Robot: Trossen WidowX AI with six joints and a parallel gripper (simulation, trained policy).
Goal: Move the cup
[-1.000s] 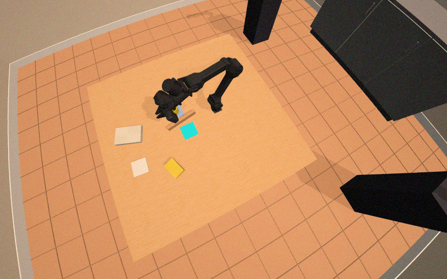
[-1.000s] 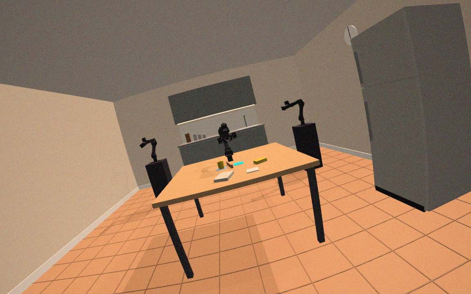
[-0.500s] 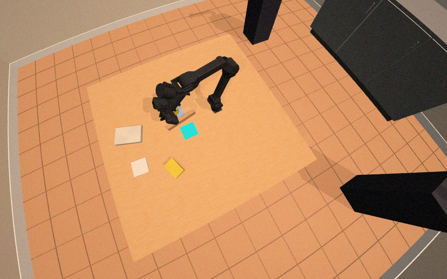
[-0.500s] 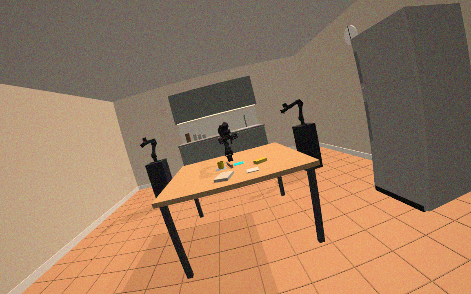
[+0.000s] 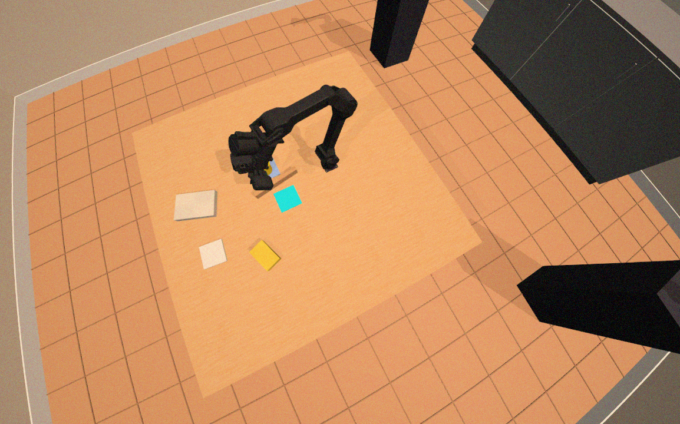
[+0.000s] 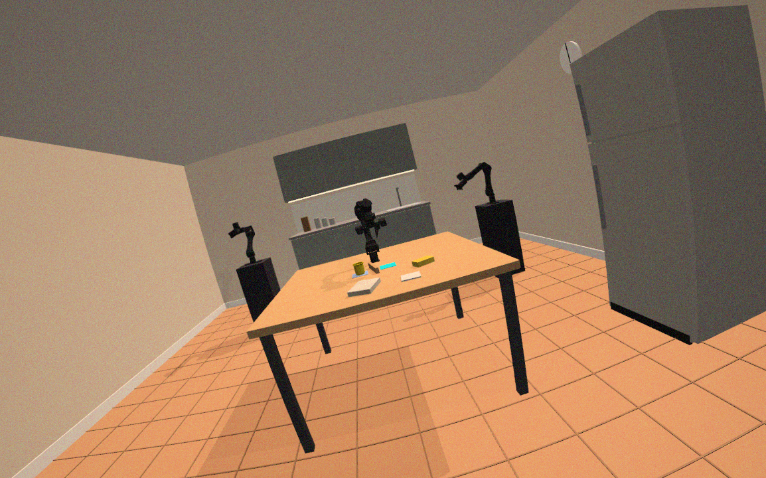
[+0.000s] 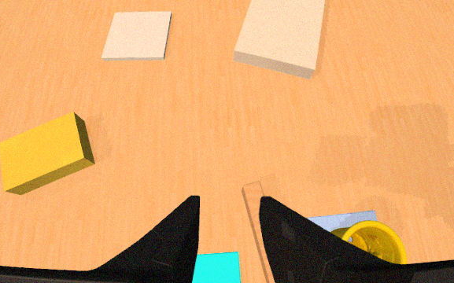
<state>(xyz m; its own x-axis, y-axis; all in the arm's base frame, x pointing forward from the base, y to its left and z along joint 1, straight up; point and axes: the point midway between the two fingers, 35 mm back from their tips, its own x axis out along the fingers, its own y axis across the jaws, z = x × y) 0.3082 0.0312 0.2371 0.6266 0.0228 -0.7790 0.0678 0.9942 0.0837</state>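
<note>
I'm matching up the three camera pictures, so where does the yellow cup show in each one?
Top: left of centre, the cup mostly hidden under the arm.
Exterior: near the middle, upright on the pale blue pad.
Wrist: lower right, partly behind a gripper finger.
Shared landmark: the cyan pad, across the low wooden strip from the cup.

One yellow cup, two pads, one wooden strip, three blocks
</note>
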